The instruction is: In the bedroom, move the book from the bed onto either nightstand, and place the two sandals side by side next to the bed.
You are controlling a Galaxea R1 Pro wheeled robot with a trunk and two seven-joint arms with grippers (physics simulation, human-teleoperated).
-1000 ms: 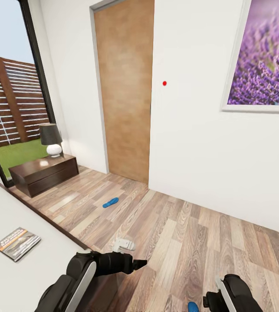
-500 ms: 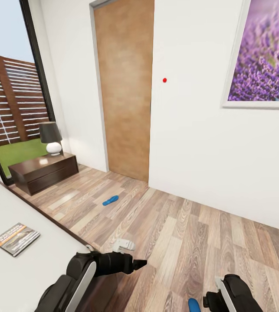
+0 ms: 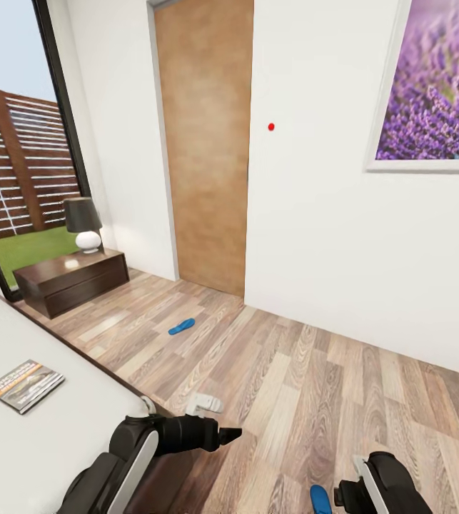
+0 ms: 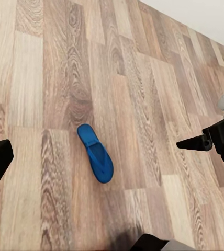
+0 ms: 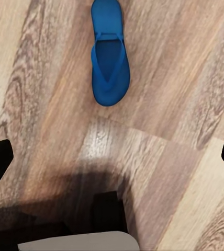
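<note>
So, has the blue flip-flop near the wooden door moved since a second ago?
No. The blue flip-flop keeps its place relative to the dark brown nightstand; only the camera shifted.

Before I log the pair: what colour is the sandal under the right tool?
Bright blue, strap included. The sandal shows best in the right wrist view.

The head camera has tilted slightly downward.
</note>
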